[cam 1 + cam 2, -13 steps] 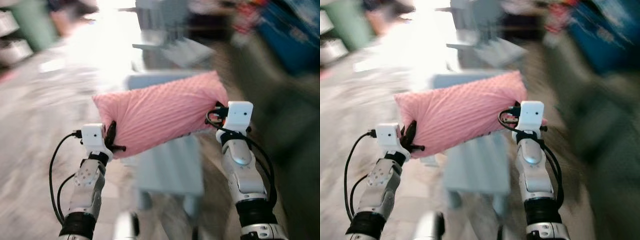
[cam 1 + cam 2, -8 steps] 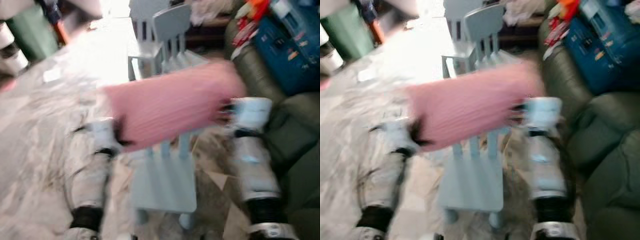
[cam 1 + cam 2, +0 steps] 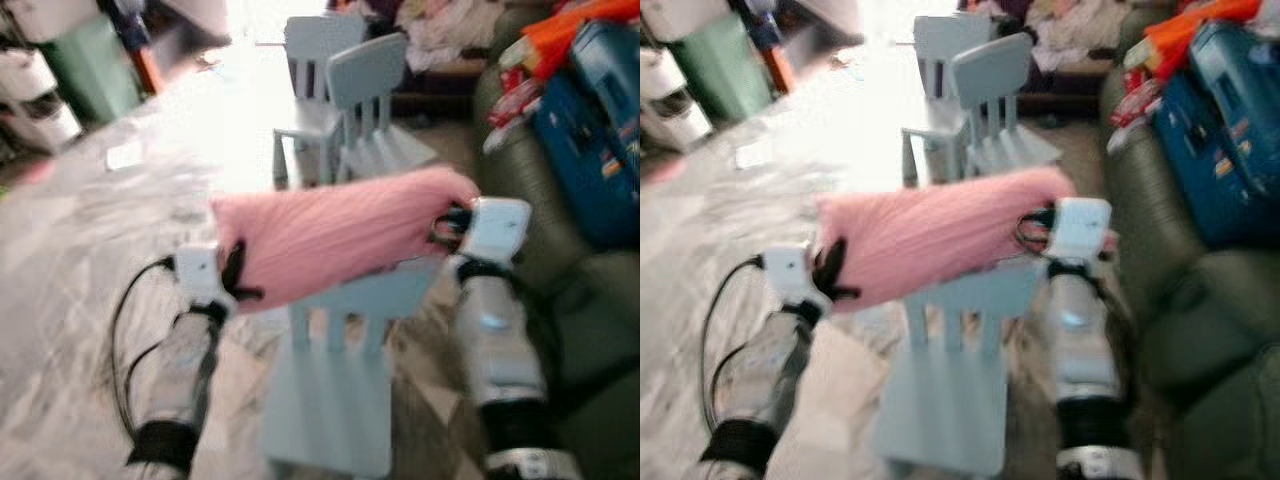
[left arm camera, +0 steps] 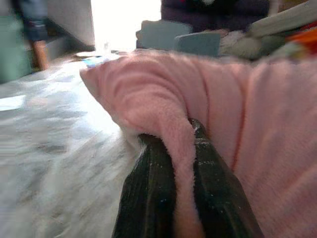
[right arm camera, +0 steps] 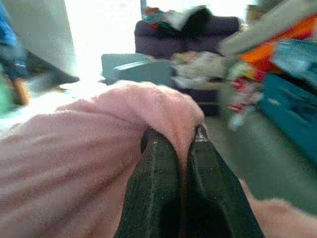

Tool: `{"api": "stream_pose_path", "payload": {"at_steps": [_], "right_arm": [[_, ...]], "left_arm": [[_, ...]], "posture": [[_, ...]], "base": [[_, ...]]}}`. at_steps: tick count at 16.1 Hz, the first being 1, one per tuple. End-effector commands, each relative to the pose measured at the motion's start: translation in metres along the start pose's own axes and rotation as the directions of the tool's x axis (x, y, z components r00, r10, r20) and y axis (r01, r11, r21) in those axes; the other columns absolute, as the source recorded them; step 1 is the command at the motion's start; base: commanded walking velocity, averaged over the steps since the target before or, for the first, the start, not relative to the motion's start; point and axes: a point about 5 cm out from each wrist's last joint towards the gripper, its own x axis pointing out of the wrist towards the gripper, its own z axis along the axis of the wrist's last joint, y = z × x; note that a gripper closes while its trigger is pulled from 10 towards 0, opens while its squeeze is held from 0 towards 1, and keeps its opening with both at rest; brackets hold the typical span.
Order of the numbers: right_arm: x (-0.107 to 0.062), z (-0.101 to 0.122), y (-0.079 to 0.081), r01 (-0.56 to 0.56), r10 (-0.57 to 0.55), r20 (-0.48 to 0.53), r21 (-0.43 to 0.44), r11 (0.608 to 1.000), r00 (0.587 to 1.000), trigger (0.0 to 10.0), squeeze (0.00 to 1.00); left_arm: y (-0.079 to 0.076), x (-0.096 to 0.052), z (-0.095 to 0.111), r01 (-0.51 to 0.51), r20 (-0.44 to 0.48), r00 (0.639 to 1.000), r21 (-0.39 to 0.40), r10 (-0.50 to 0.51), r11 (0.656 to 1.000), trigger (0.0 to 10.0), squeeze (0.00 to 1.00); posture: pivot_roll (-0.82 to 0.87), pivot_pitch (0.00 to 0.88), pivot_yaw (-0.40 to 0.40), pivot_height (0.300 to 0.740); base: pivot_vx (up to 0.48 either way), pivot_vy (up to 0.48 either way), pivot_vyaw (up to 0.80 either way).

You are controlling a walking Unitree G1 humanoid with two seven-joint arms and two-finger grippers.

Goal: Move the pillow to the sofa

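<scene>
Left pincer (image 3: 232, 282) and right pincer (image 3: 447, 222) pinch opposite ends of pillow (image 3: 335, 235).

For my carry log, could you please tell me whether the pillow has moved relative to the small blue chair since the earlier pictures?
Yes: the pillow hangs between both hands over the chair as before, but it is now higher up.

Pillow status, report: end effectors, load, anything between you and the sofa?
Both end effectors, left and right, shut on the pink pillow, carried off the floor. Light blue child's chair directly ahead. Green sofa to the right.
</scene>
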Motion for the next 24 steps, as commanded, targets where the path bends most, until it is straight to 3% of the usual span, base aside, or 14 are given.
{"api": "stream_pose_path", "payload": {"at_steps": [1,7,8,9,13,21,24], "right_arm": [[0.004,0.013,-0.010,0.040,-0.040,0.055,0.000,0.999,0.998,0.0,0.00],[0.003,0.012,-0.008,0.016,-0.016,0.040,-0.003,1.000,0.999,0.0,0.00],[0.003,0.009,-0.007,0.004,-0.004,0.017,-0.008,1.000,1.000,10.0,0.00],[0.003,0.008,-0.006,-0.007,0.007,0.004,-0.004,1.000,1.000,10.0,0.00],[0.000,0.005,-0.004,-0.029,0.029,-0.015,-0.014,0.999,0.999,10.0,0.00],[0.001,0.005,-0.003,-0.044,0.043,-0.028,-0.026,0.999,0.999,10.0,0.00],[0.000,0.005,-0.002,-0.055,0.054,-0.027,-0.028,0.998,0.998,10.0,0.00]], "left_arm": [[0.011,-0.002,0.000,-0.040,-0.003,0.999,0.006,0.040,0.999,0.0,0.00],[0.005,0.000,-0.004,-0.032,-0.071,0.997,-0.038,0.030,0.999,0.0,0.00],[0.002,0.002,-0.002,-0.028,-0.075,0.997,-0.033,0.026,0.999,8.0,0.00],[0.000,0.004,0.000,-0.024,-0.078,0.997,-0.029,0.022,0.999,10.0,0.00],[-0.004,0.005,0.001,-0.018,-0.089,0.996,-0.063,0.012,0.998,10.0,0.00],[-0.005,0.006,0.002,-0.029,-0.095,0.995,-0.036,0.026,0.999,10.0,0.00],[-0.006,0.006,0.000,-0.030,-0.106,0.994,-0.061,0.023,0.998,10.0,0.00]], "posture": [[-0.13,0.000,0.072,0.740],[-0.13,0.000,0.065,0.740],[-0.13,0.000,0.064,0.740],[-0.13,0.000,0.062,0.740],[-0.13,0.000,0.061,0.740],[-0.14,0.000,0.058,0.740],[-0.14,0.000,0.056,0.740]], "base": [[0.000,0.000,0.00],[0.000,0.000,0.00],[0.000,0.000,0.00],[0.000,0.000,0.00],[0.000,0.000,0.00],[0.000,0.000,-0.78],[0.000,0.000,-0.79]]}}
